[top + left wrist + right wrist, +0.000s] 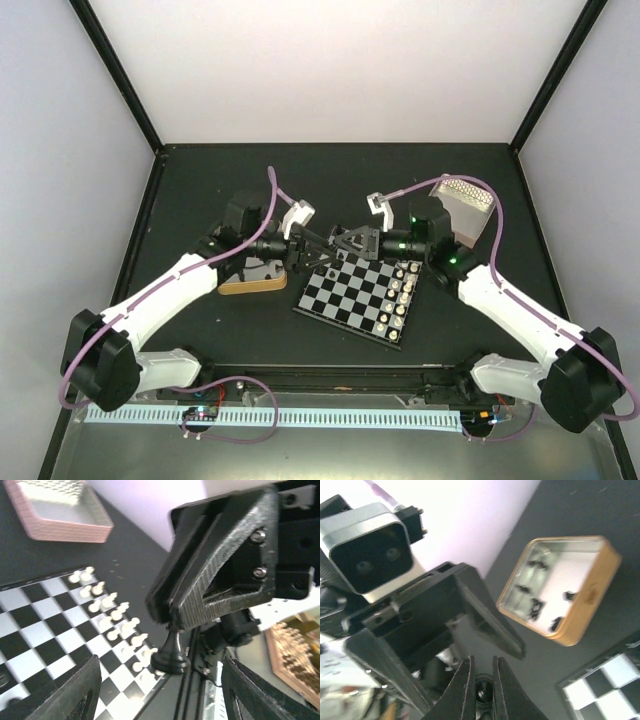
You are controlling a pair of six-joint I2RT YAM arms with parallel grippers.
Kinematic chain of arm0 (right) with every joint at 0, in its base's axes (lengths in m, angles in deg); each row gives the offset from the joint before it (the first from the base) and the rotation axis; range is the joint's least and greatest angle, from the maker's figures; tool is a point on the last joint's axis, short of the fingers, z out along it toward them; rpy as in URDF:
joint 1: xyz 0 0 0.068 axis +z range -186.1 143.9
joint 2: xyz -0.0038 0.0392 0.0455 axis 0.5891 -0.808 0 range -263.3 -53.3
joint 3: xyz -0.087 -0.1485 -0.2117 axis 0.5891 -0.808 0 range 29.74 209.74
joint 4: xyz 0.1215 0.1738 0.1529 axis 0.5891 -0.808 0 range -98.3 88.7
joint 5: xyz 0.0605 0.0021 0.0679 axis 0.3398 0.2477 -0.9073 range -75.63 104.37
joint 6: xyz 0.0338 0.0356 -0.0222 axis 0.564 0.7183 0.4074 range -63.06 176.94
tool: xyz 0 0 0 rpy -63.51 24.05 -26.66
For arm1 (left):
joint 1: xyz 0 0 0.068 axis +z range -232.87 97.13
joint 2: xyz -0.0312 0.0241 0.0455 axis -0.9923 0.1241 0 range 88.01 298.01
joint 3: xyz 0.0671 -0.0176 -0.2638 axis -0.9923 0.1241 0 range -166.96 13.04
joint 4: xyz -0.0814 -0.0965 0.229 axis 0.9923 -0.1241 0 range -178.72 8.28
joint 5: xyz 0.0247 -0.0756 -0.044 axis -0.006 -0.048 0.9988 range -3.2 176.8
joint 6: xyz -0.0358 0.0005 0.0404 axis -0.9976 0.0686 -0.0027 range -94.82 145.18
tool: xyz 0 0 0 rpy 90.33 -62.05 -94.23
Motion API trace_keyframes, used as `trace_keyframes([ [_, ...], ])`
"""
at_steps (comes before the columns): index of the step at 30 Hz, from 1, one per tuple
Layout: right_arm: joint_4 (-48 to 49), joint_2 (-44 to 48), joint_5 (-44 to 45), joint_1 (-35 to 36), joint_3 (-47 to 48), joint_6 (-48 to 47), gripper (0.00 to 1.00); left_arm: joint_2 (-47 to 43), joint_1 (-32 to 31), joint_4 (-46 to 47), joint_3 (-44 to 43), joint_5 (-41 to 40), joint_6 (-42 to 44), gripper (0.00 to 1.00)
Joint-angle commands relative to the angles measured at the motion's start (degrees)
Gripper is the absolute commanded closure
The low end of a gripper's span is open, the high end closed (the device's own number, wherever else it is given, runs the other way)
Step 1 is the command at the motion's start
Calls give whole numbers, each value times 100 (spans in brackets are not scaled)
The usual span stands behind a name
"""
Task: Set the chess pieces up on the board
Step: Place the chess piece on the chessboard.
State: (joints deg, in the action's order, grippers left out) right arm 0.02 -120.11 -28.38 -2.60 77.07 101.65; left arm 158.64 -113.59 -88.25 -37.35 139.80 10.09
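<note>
Chessboard (335, 290), small, square, checkered black and pale grey, lies on the dark bench (250, 180) below both sets of fingers. Gold-rimmed square tin (585, 610) holding loose black pieces (535, 607) sits beyond the right fingers (462, 690). These clamp a black pawn (171, 652) by its head. The left fingers (75, 695) stand apart on either side of it, probably for a handover.

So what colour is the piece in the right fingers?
Black; the chess piece shows best in the left wrist view.
</note>
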Motion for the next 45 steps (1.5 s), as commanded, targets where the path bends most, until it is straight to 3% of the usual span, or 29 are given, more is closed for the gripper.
trace_keyframes([
  [1,-1148,81,1928,260,150,-1111,99,-241,149,-418,-113,-1328,-80,30],
  [9,-1363,-716,4280,1436,296,-2065,99,-1961,330,-309,719,-4876,-648,22],
  [15,-1117,-1656,5128,2404,562,-2755,99,-3057,347,-51,1286,-6060,-812,17],
  [26,-818,-3049,5468,2794,955,-3128,99,-3247,373,-323,1269,-6299,-844,13],
  [45,-421,-3412,5594,2810,747,-3046,96,-3031,391,-363,1278,-6216,-924,12],
])
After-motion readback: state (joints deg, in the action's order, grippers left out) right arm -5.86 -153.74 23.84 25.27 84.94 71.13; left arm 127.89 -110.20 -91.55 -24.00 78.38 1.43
